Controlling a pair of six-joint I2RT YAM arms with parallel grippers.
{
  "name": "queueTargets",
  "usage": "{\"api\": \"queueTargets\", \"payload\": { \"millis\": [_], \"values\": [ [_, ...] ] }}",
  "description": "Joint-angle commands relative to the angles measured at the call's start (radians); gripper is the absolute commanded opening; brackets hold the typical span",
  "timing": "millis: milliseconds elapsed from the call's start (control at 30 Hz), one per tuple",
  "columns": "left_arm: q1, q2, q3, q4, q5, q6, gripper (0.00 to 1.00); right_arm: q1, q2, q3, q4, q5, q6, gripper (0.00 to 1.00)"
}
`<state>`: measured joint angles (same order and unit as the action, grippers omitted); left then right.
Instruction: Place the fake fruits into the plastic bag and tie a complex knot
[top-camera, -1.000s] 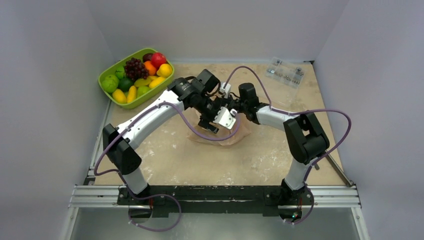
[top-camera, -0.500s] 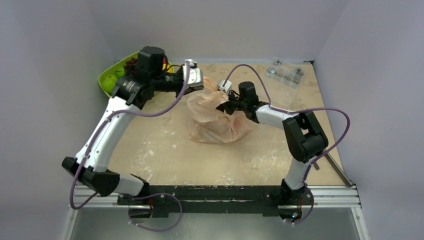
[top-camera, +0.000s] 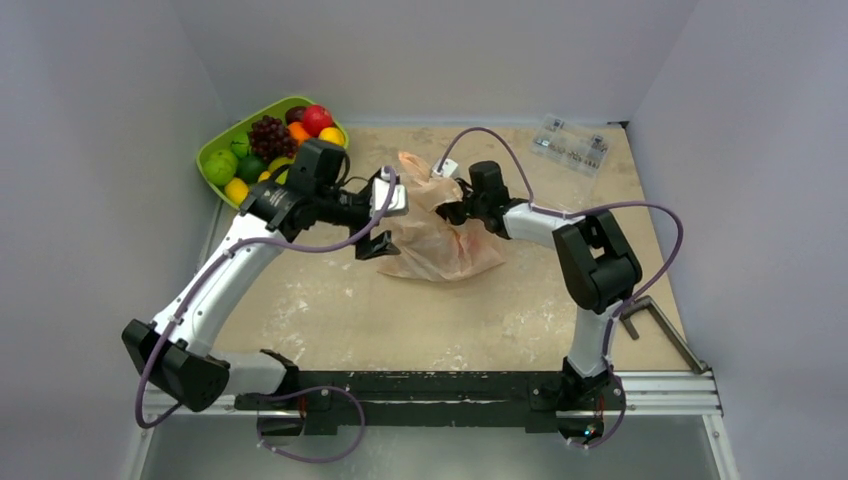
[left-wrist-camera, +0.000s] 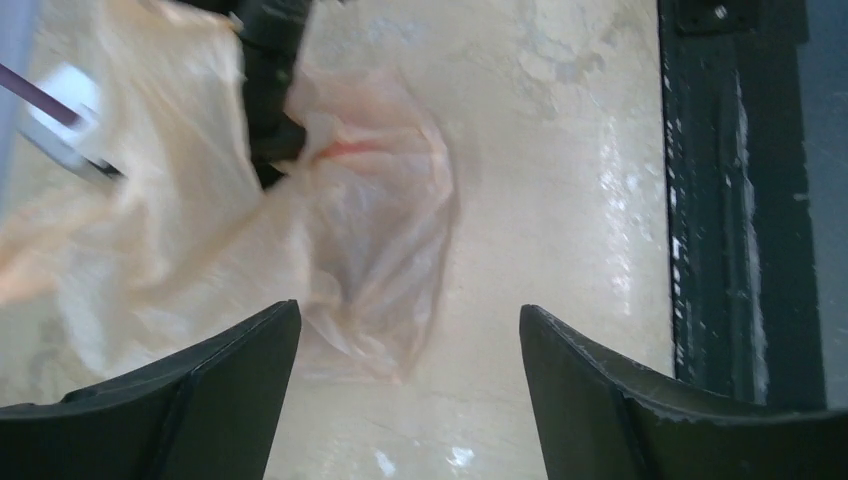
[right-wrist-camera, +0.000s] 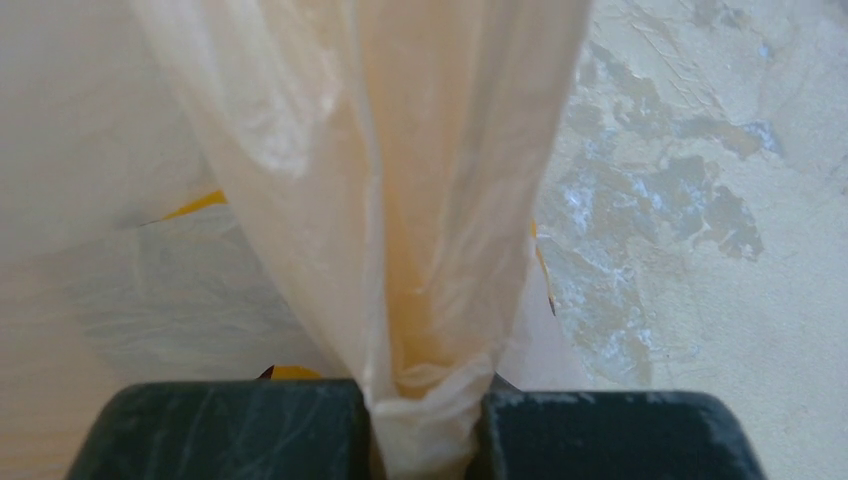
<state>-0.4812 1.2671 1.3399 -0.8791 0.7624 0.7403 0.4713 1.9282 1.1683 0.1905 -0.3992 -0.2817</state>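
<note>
- Peach-orange film of the plastic bag lies crumpled at the centre of the worktop. Its upper part is drawn up toward the upper middle of the overhead frame.
- Right fingers are clamped shut on a gathered pleat of the bag, probably to keep the mouth raised and steady for loading.
- Left fingers stand spread and hold nothing. They hover just left of the bag over bare worktop, free to fetch a fruit.
- Fake fruits are heaped in the lime-green tray at upper left, well apart from the bag, so loading appears barely begun.
- Yellow patches behind the film in the right wrist view may be printed marks or a fruit; the view does not settle it.
- No knot is visible, and tying looks to be a later step.
</note>
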Motion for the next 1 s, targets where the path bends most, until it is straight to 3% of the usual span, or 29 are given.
{"api": "queueTargets", "payload": {
  "millis": [0, 133, 367, 500, 700, 733, 900, 933, 967],
  "values": [
    [-0.031, 0.108, 0.261, 0.107, -0.01, 0.003, 0.83, 0.006, -0.097, -0.032, 0.038, -0.112, -0.043, 0.0],
    [-0.051, 0.233, 0.449, -0.063, 0.049, 0.275, 0.83, 0.008, -0.12, -0.011, 0.023, -0.181, -0.021, 0.0],
    [-0.148, 0.373, 0.611, -0.273, -0.042, 0.56, 0.81, 0.011, -0.126, 0.025, -0.014, -0.198, -0.036, 0.0],
    [-0.151, 0.428, 0.671, -0.351, -0.092, 0.579, 0.85, 0.011, -0.13, 0.022, -0.013, -0.208, -0.038, 0.0],
    [-0.159, 0.431, 0.565, -0.235, -0.213, 0.559, 0.88, 0.011, -0.141, 0.009, -0.005, -0.219, -0.063, 0.0],
    [-0.159, 0.43, 0.559, -0.235, -0.217, 0.561, 0.85, 0.01, -0.14, 0.011, -0.009, -0.22, -0.068, 0.0],
    [-0.159, 0.418, 0.566, -0.297, -0.158, 0.57, 0.52, 0.011, -0.118, 0.025, -0.008, -0.202, -0.073, 0.0],
    [-0.16, 0.415, 0.563, -0.303, -0.139, 0.569, 0.41, 0.01, -0.109, 0.03, -0.008, -0.196, -0.071, 0.0],
    [-0.16, 0.412, 0.562, -0.297, -0.119, 0.556, 0.23, 0.01, -0.097, 0.033, -0.004, -0.187, -0.07, 0.0]
  ]
}}
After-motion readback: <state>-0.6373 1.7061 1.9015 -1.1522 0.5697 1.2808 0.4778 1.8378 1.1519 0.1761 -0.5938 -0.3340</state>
